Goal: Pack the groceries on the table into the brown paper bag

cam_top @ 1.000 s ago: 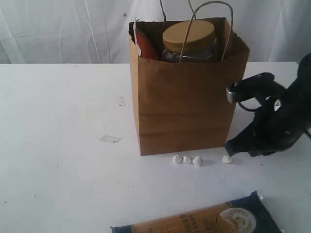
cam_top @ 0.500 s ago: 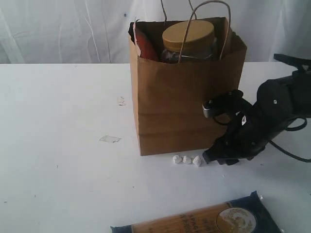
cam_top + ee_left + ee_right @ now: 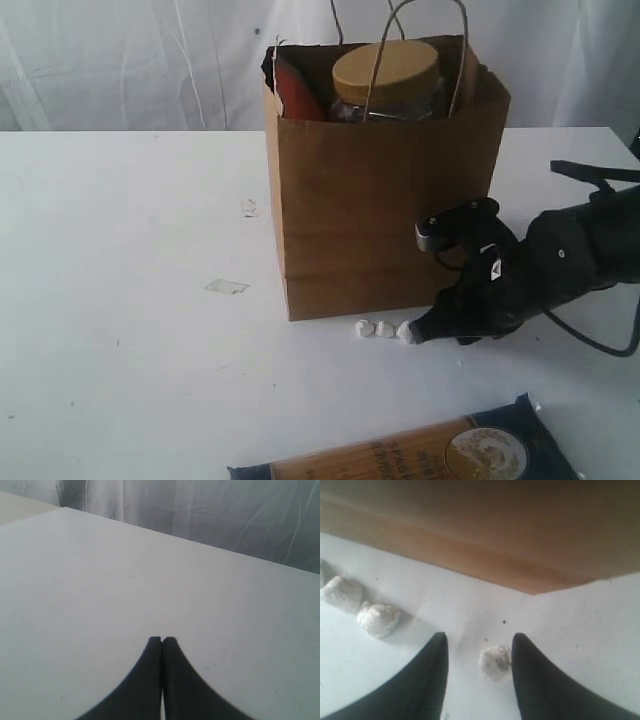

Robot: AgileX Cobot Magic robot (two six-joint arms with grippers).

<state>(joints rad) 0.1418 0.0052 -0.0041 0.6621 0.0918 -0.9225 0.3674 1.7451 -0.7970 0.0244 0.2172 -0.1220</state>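
- The packet (image 3: 420, 455) lies flat on the table (image 3: 120, 300), closest to the front.
- Behind it, the right gripper (image 3: 479, 638) is down low with its fingers apart. One white pebble (image 3: 495, 662) sits between them, not squeezed.
- More pebbles (image 3: 374, 328) lie just beside it.
- The bag (image 3: 380, 210) stands up right behind the pebbles.
- The jar (image 3: 385, 85) and the pouch (image 3: 298, 92) are inside the bag, with their tops showing.
- The left gripper (image 3: 162, 640) has its fingers pressed together over the table.
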